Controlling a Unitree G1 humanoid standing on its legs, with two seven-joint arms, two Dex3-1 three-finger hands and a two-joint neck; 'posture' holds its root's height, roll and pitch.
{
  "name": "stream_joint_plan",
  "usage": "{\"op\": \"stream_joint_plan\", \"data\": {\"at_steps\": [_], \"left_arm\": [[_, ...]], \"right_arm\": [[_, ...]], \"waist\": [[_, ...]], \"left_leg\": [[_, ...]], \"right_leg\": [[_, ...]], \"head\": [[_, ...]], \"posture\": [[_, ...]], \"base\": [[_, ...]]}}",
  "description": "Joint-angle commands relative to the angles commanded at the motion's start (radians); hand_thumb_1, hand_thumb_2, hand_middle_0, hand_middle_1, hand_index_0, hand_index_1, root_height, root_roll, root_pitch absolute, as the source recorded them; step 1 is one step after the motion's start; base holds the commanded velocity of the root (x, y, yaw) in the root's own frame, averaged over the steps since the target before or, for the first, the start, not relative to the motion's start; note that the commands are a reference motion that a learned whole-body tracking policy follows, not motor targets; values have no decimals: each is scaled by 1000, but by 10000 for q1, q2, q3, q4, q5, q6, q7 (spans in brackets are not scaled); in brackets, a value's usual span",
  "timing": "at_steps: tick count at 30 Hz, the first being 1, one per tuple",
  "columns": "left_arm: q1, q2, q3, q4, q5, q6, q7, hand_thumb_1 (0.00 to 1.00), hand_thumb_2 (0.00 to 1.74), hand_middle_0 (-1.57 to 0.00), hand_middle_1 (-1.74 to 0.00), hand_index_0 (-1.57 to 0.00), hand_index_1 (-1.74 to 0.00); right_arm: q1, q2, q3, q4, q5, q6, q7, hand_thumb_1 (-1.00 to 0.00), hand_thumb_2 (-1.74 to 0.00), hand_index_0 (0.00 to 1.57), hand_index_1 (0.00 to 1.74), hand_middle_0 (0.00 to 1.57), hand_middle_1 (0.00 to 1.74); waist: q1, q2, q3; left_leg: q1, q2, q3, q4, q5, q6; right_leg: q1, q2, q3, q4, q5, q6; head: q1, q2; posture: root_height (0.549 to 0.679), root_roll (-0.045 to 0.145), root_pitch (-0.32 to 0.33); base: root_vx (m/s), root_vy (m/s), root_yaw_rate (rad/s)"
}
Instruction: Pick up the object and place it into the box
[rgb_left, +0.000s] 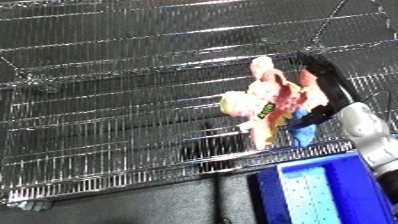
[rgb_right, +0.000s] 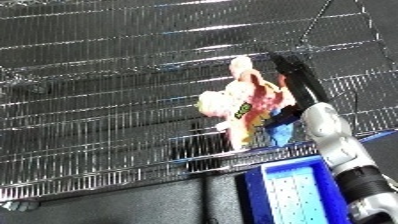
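From where I stood, one wire shelf (rgb_left: 107, 125) filled most of the scene, its rods running across from the far left. On it, right of middle, was a single soft toy (rgb_left: 266, 102), pink, cream and yellow with a blue part low down; what it depicted I could not make out. One hand, the right hand (rgb_left: 320, 80), reached up against the toy's right side, black fingers lying along it, but whether they were curled round it I could not tell. One blue bin (rgb_left: 315, 192) sat below the shelf at lower right, cut off by the edge
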Motion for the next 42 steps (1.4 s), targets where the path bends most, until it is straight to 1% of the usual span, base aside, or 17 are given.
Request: {"op": "stream_joint_plan", "data": {"at_steps": [2,3,4,7,10,15,22,26,30,35,42], "left_arm": [[14,10,-57,15,-20,-31,-17,1000,1740,-1570,-1740,-1570,-1740],[18,21,-81,14,-35,-48,-17,1000,1740,-1570,-1740,-1570,-1740],[17,37,-100,11,-52,-64,-15,1000,1740,-1570,-1740,-1570,-1740],[-5,52,-149,-20,-96,-88,9,1000,1740,-1570,-1740,-1570,-1740],[17,21,-230,-16,-103,-60,10,1000,1740,-1570,-1740,-1570,-1740],[115,-23,-257,51,-136,-55,-35,1000,1740,-1570,-1740,-1570,-1740],[122,-38,-150,33,-155,-117,30,1000,1740,-1570,-1740,-1570,-1740],[104,-90,-92,105,-99,-111,86,1000,1740,-1570,-1740,-1570,-1740],[90,-114,-5,158,-150,-118,102,1000,1740,-1570,-1740,-1570,-1740],[144,-55,60,203,-326,-121,48,1000,1740,-1570,-1740,-1570,-1740],[39,41,21,270,-405,-90,-57,1000,1740,-1570,-1740,-1570,-1740]], "right_arm": [[-353,87,229,603,-71,-25,22,0,0,0,0,0,0],[-549,124,337,905,-91,-63,16,0,0,0,0,0,0],[-744,154,439,1206,-103,-96,3,0,0,0,0,0,0],[-1176,214,644,1847,-152,-119,-22,0,0,0,0,0,0],[-1562,324,870,2504,-224,-166,1,0,0,0,0,0,0],[-1696,556,1051,3049,-353,-172,62,0,0,0,0,0,0],[-1475,862,855,3302,-47,-118,115,-350,-609,549,609,549,609],[-1353,1068,826,3254,-20,-128,105,-550,-957,864,957,864,957],[-1320,1238,860,3124,-24,-119,93,-750,-1305,1178,1305,1178,1305],[-1280,1146,832,2948,52,-86,83,-1000,-1740,1570,1740,1570,1740],[-1161,1039,736,2959,24,-63,85,-1000,-1740,1570,1740,1570,1740]], "waist": [[50,73,50],[75,111,80],[99,154,115],[159,250,211],[210,299,299],[259,327,357],[278,342,436],[255,298,449],[216,239,452],[191,200,463],[220,221,486]], "left_leg": [[-67,-12,-18,17,9,-10],[-106,-17,-30,22,20,-14],[-153,-24,-42,23,35,-19],[-301,-44,-74,33,78,-24],[-404,-65,-111,76,90,-24],[-446,-59,-148,105,50,-29],[-464,-45,-167,104,29,-32],[-433,-23,-151,93,11,-31],[-360,19,-112,41,15,-54],[-334,25,-110,-4,72,-89],[-446,28,-179,100,159,-124]], "right_leg": [[-59,-6,-5,12,6,2],[-93,-9,-7,21,10,4],[-137,-12,-8,30,15,8],[-270,-30,-10,74,24,7],[-345,-39,-17,133,25,-15],[-342,-42,-28,111,29,-22],[-316,-45,-61,116,19,-8],[-275,-39,-64,95,15,-6],[-190,-27,-68,35,-1,-11],[-154,-32,-74,16,15,-23],[-203,-71,-96,145,42,-34]], "head": [[122,127],[209,384],[256,466],[519,535],[704,601],[801,638],[776,670],[639,610],[602,552],[759,520],[1059,518]], "posture": [[635,60,-91],[635,60,-89],[635,60,-86],[634,60,-78],[634,60,-73],[634,58,-69],[634,56,-67],[635,56,-69],[635,55,-73],[635,55,-79],[632,55,-89]], "base": [[4,-5,24],[-2,-4,28],[-7,-2,35],[-15,0,53],[-11,-4,67],[5,-4,17],[-2,-3,12],[-2,1,-31],[-5,-1,-29],[-33,-2,0],[-57,-5,33]]}}
